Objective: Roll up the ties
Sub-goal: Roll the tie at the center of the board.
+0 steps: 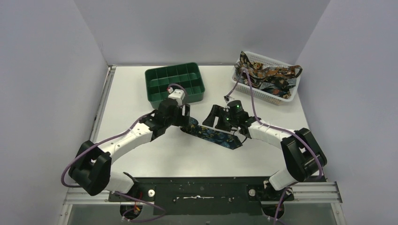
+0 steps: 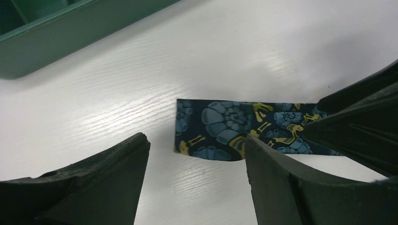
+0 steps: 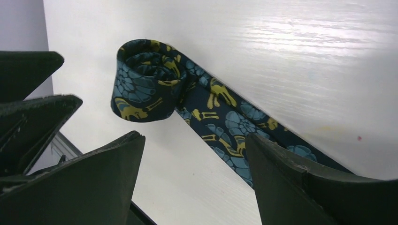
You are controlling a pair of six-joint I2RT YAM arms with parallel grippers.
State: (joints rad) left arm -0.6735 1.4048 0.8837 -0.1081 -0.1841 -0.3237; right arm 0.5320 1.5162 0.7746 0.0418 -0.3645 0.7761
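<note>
Obs: one tie (image 1: 213,135) lies on the table (image 1: 187,161) just on the near side of the green tray (image 1: 149,89), slanting away from the tray's near right corner toward the right. Part of it is wound into a small coil (image 3: 145,84), and a flat tail (image 3: 230,129) leads off from that. The coiled end (image 2: 220,126) shows side-on in the left wrist view. The overhead view shows the coil at the strip's left end. More ties (image 1: 270,77) are heaped in the white basket (image 1: 257,93), well to the right of the tray.

Fingers: left gripper (image 2: 196,139) is spread and empty, poised by the coiled end. Right gripper (image 3: 193,137) is also spread and empty, with the coil just beyond its tips.

Risks (judgement):
- Nothing pins the coil. The fabric looks springy enough to relax and unwind.
- A finger landing on the tail could drag it and skew the roll.
- The two grippers are close together on the near side of the tray, so a closing or turning move could knock one into the other.
- The tray's near wall is just behind the left gripper, so a push toward the tray has little margin.

Room: there is bare table on the side of the tie away from the tray, toward the arm bases. Rolling that way looks safest.
</note>
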